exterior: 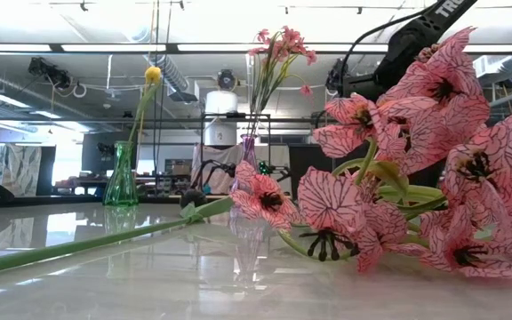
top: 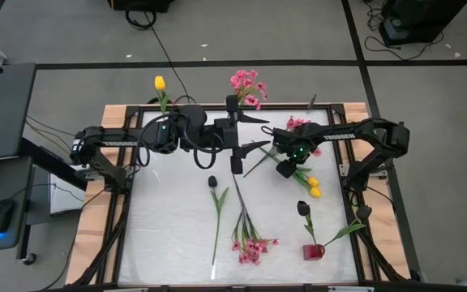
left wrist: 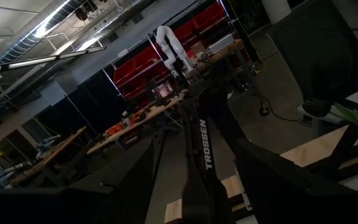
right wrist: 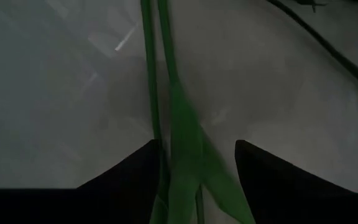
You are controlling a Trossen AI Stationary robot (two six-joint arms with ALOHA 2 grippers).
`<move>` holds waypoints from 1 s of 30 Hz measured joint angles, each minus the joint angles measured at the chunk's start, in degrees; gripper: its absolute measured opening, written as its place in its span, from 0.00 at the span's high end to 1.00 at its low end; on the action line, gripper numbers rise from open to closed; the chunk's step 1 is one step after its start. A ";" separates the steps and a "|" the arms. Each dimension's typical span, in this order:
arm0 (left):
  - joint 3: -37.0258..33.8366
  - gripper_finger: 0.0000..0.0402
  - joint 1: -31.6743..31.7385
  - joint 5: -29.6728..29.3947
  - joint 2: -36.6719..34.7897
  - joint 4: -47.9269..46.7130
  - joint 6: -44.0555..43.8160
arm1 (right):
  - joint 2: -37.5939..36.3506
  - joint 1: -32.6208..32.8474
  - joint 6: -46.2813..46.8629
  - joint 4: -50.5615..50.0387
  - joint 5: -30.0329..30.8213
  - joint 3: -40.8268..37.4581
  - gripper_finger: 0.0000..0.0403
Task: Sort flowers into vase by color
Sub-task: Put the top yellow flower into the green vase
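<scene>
Green-stemmed yellow artificial tulip (top: 305, 180) lies on my white tabletop (top: 169, 227); my right gripper (right wrist: 194, 163) straddles its stems, fingers apart; left gripper (top: 246, 132) gapes, empty.

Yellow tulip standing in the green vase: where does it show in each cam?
High view: yellow tulip at the table's top edge, left of centre.
Low view: the bloom is left of centre, high above its green vase.
Left wrist view: not in it.
Right wrist view: not in it.
Shared landmark: the pink spray standing in the next vase, right of the tulip in both.
</scene>
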 joint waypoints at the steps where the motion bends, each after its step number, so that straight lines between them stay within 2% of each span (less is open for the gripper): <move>1: 0.00 0.42 0.02 0.00 0.00 0.00 0.00 | 0.00 0.00 0.03 0.08 0.22 0.00 0.47; 13: 0.01 0.42 0.01 0.00 0.00 0.00 -0.01 | 0.00 0.11 0.15 0.20 0.82 0.00 0.55; 23: 0.01 0.42 0.02 0.00 0.00 0.00 0.00 | 0.00 0.31 3.72 0.49 -0.26 0.00 0.56; 30: 0.01 0.42 0.00 0.00 0.00 -0.01 0.00 | 0.00 1.60 4.70 0.68 2.46 0.00 0.56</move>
